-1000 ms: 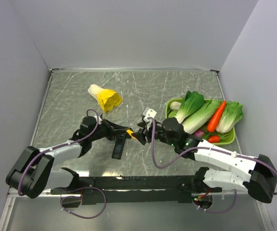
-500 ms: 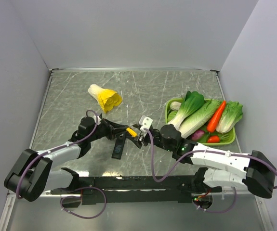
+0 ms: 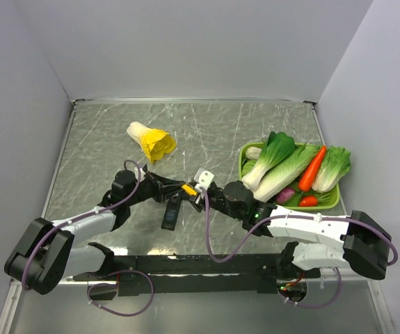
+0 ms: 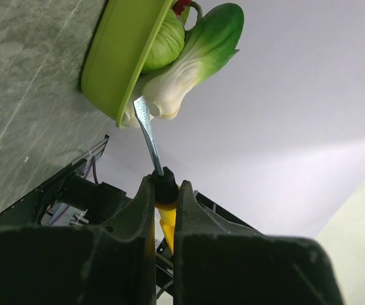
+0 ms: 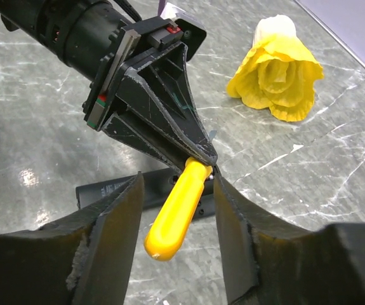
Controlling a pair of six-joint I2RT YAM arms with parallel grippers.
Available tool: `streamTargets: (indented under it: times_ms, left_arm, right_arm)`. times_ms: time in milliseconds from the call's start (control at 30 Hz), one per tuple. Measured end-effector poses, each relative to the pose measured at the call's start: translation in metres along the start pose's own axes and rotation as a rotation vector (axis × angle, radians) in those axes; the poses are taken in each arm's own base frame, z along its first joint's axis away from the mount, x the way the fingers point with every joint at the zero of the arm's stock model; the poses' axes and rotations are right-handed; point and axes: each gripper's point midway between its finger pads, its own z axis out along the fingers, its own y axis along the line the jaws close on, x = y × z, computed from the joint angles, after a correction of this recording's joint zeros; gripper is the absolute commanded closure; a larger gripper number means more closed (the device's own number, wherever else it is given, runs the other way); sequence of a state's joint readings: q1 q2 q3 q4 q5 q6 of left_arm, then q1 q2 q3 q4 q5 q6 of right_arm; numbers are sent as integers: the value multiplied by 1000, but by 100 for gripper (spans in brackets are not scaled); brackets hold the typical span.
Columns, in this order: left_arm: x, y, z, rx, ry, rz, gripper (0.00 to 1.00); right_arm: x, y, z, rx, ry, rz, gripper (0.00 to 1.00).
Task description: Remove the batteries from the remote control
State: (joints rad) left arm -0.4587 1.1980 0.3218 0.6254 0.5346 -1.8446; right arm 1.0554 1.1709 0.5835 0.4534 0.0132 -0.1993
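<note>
From above, the remote control [image 3: 170,213] lies flat on the table [image 3: 102,146], just on the near side of the spot where the two arms meet. Its long axis runs from near to far, with the far end leaning slightly right. The left gripper [image 3: 180,188] reaches in from the left and is clamped on a screwdriver [image 3: 188,189], whose yellow handle points right, toward the right gripper [image 3: 197,192]. A yellow cabbage [image 3: 152,141] lies farther back on the left. A green tray [image 3: 245,154] of vegetables sits well apart on the right.

In the left wrist view we see the left gripper [image 4: 164,185] pinched tight on the screwdriver's [image 4: 148,135] black collar. The flat blade sticks out beyond the fingertips and points at the green tray [image 4: 115,70], where a bok choy [image 4: 198,54] hangs over the rim.

In the right wrist view, the right gripper [image 5: 177,190] stands apart, one finger on either side of the yellow handle of the screwdriver [image 5: 174,216], with a gap showing on both sides. The left gripper [image 5: 202,151] grips the handle's far end. Beneath the handle the remote control [image 5: 106,189] crosses this view from left to right, flat on the table [image 5: 36,127]. The yellow cabbage [image 5: 277,79] lies beyond.
</note>
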Motion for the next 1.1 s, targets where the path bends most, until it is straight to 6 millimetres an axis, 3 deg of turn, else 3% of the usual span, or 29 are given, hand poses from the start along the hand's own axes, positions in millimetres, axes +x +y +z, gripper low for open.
streamTargets:
  times_ms: [133,300,467,500,533,567,633,800,900,1000,1033,1100]
  left_arm:
    - [1,-1,-2,12,3,1,99]
    - [-2,2,-3,7,-5,-52,99]
    - [-1,-2,-4,25,-2,-57,97]
    - [-1,-3,-4,27,-1,-54,90]
    - [-1,-3,-4,27,-1,-52,77]
    - [-1,-3,-4,27,2,-46,50]
    - [1,0,-3,13,10,-10,35]
    - [0,-1,2,-98,-11,133,25]
    - [-2,-20,-4,-120,-68,271,26]
    - [-10,-39,-16,-130,-165,407,37]
    - [-15,-41,-21,-137,-198,447,54]
    - [-31,-39,-28,-166,-261,489,75]
  right_arm:
    - [3,0,3,2,6,0,60]
    - [6,-8,5,44,15,-5,98]
    - [2,-11,5,64,0,-7,100]
    - [1,-11,5,67,-3,-7,100]
    - [1,-11,5,67,-6,-6,100]
    - [1,-11,4,67,-8,-5,100]
    - [1,-12,3,72,-8,-2,100]
    - [2,-28,-1,108,34,6,100]
    - [14,-43,-7,130,81,26,100]
    - [26,-50,-12,134,153,43,100]
    - [28,-48,-12,122,167,45,100]
    - [28,-43,-12,88,181,47,100]
